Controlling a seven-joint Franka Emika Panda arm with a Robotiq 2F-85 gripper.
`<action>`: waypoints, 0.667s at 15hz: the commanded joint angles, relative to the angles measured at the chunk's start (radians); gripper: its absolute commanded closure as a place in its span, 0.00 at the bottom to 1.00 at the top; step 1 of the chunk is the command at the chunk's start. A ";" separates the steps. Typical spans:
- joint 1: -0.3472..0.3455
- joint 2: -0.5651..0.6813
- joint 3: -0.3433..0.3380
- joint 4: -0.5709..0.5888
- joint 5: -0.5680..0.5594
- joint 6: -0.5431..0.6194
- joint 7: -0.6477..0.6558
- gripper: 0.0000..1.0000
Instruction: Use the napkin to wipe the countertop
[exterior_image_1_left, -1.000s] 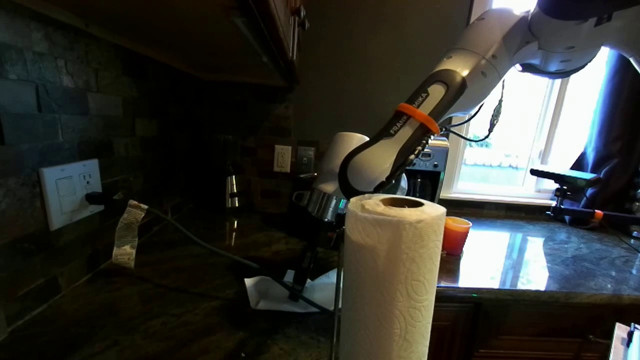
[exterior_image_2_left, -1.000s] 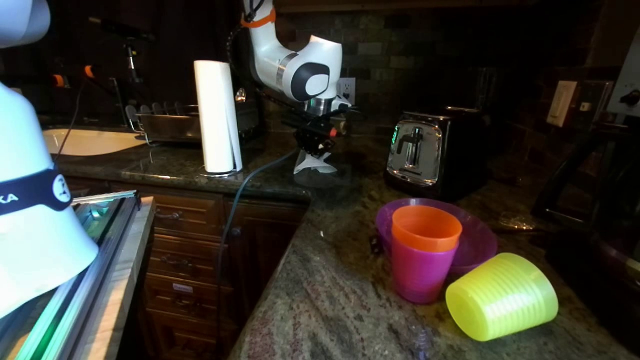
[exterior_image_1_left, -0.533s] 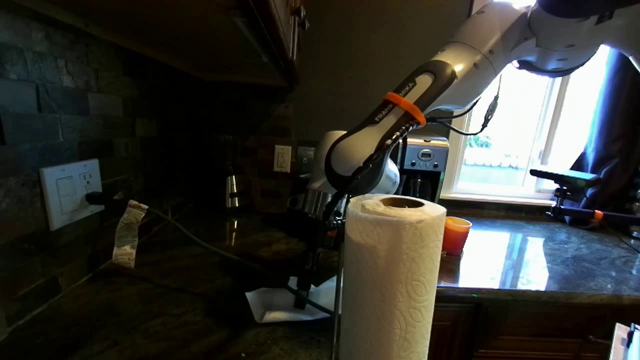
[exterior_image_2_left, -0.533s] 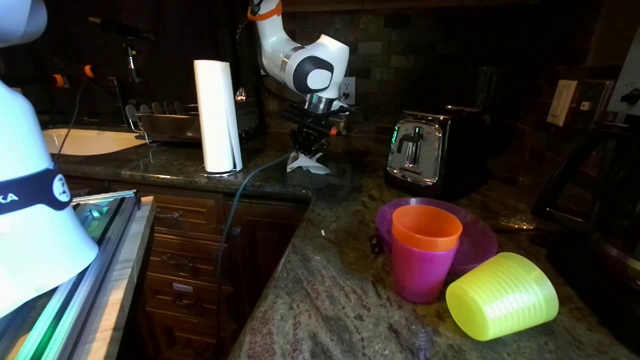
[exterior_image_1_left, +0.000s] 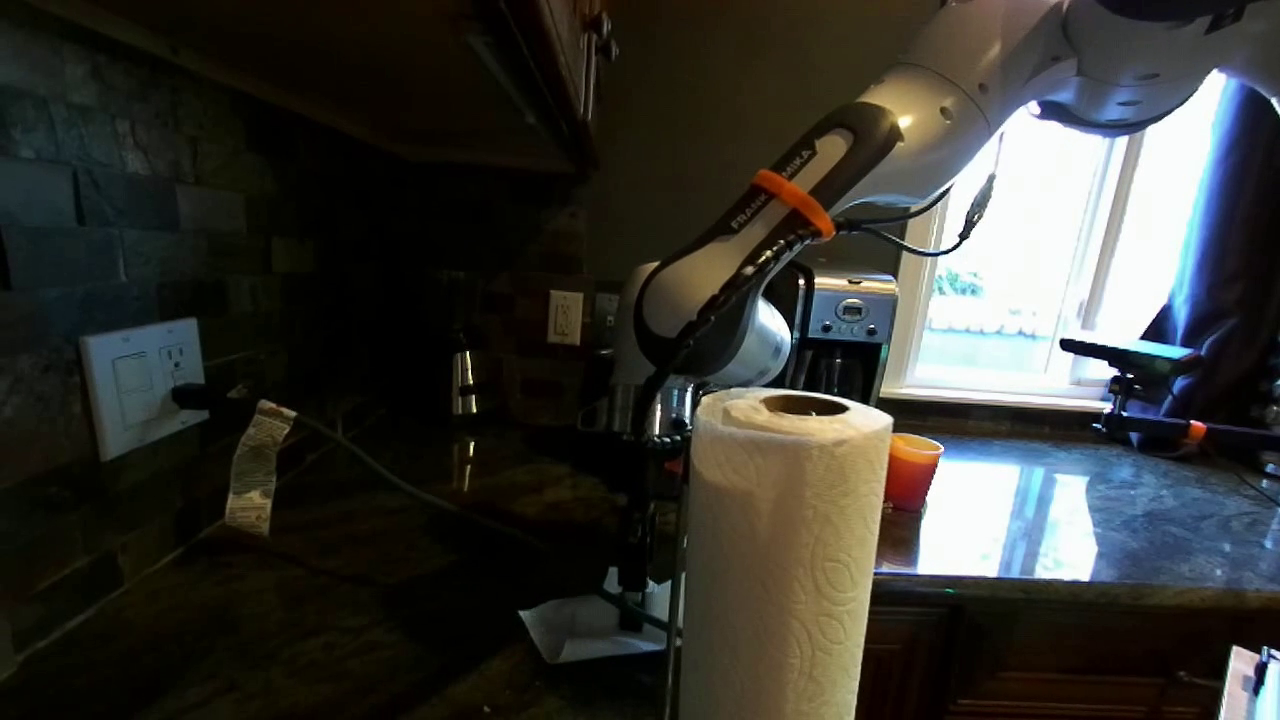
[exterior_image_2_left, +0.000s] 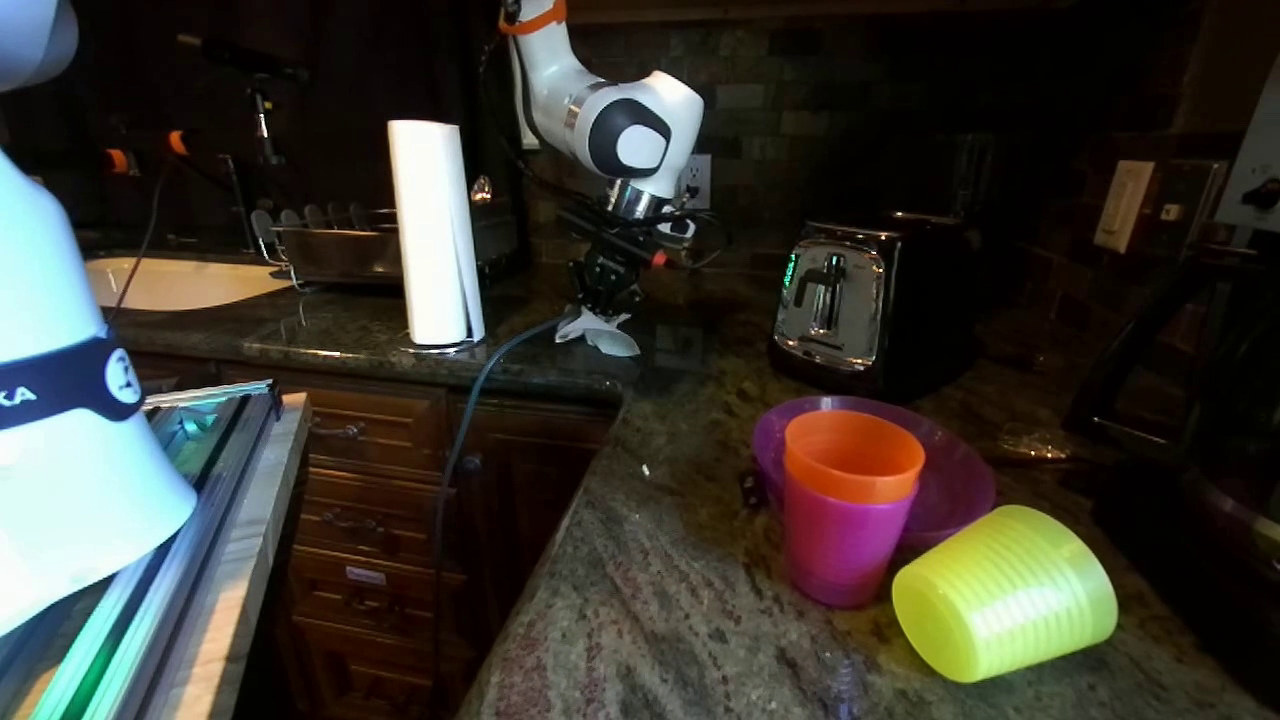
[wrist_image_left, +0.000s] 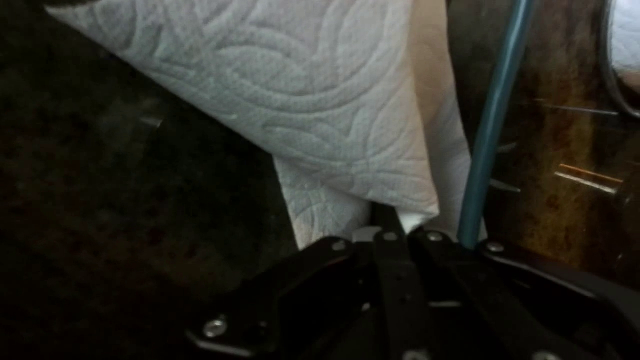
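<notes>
The napkin is a white embossed paper sheet, crumpled and folded, on the dark stone countertop (exterior_image_2_left: 640, 560). It shows in both exterior views (exterior_image_1_left: 575, 630) (exterior_image_2_left: 608, 338) and fills the upper middle of the wrist view (wrist_image_left: 300, 85). My gripper (wrist_image_left: 400, 222) points down and is shut on a pinched fold of the napkin. The sheet spreads out on both sides of the fingers. In an exterior view the dark fingers (exterior_image_1_left: 632, 605) reach down to the counter in the middle of the napkin. The paper towel roll hides the napkin's right part there.
A paper towel roll (exterior_image_1_left: 785, 560) stands close to the gripper. A blue-grey cable (exterior_image_2_left: 480, 385) runs from the wall outlet past the fingers and over the counter edge. A toaster (exterior_image_2_left: 835, 300), stacked cups (exterior_image_2_left: 845, 540), a purple bowl (exterior_image_2_left: 960, 490) and a yellow cup (exterior_image_2_left: 1005, 595) stand farther along.
My gripper has dragged the napkin along the counter, rightward and nearer the camera in one exterior picture, leftward toward the paper towel roll in another. The grip stays shut.
</notes>
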 joint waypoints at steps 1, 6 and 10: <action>0.044 -0.007 -0.072 -0.053 0.049 0.019 -0.033 0.99; -0.025 -0.160 -0.040 -0.208 0.221 0.163 -0.062 0.99; -0.130 -0.255 0.061 -0.326 0.462 0.351 -0.197 0.99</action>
